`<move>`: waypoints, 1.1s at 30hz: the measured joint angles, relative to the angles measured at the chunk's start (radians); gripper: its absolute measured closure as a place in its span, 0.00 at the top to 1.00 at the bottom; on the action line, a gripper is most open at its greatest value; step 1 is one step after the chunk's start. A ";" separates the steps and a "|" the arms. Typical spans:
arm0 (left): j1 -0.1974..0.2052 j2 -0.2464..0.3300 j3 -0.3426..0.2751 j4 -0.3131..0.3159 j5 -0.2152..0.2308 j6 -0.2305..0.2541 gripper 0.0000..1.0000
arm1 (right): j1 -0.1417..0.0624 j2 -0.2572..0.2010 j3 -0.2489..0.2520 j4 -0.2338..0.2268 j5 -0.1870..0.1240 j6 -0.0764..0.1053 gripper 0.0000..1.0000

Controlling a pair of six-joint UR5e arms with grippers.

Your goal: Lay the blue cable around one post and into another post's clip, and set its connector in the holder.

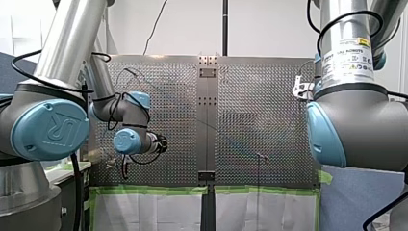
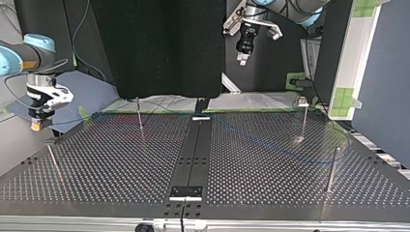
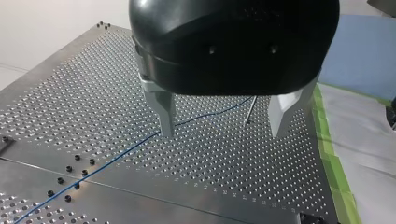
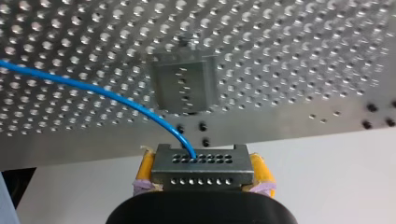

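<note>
Over the perforated table, my left gripper is held wide open and empty above the blue cable laid across it, while my right gripper is clamped by its yellow pads on the connector at the cable's end.

white wall, green tape edging, blue-grey partition

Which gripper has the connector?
My right gripper: shut on the connector, blue cable running from it. My left gripper is open, empty.
</note>
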 joint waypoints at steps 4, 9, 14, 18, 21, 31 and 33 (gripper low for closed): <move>0.001 0.000 0.000 -0.007 0.000 0.003 1.00 | -0.004 0.017 -0.010 0.004 -0.019 -0.004 0.00; 0.002 0.000 0.000 -0.011 0.000 0.005 1.00 | -0.010 0.021 -0.022 0.006 -0.040 -0.005 0.00; 0.005 0.000 0.000 -0.017 -0.001 0.005 1.00 | -0.020 0.023 -0.037 0.015 -0.067 -0.005 0.00; 0.007 0.000 0.000 -0.023 -0.002 0.007 1.00 | -0.030 0.024 -0.041 0.019 -0.089 -0.003 0.00; 0.009 0.000 0.000 -0.027 -0.003 0.007 1.00 | -0.036 0.025 -0.044 0.020 -0.108 -0.003 0.00; 0.011 0.000 0.000 -0.032 -0.004 0.007 1.00 | -0.048 0.052 -0.076 0.047 -0.190 -0.018 0.00; 0.013 0.000 0.000 -0.033 -0.004 0.007 1.00 | -0.049 0.059 -0.081 0.050 -0.207 -0.021 0.00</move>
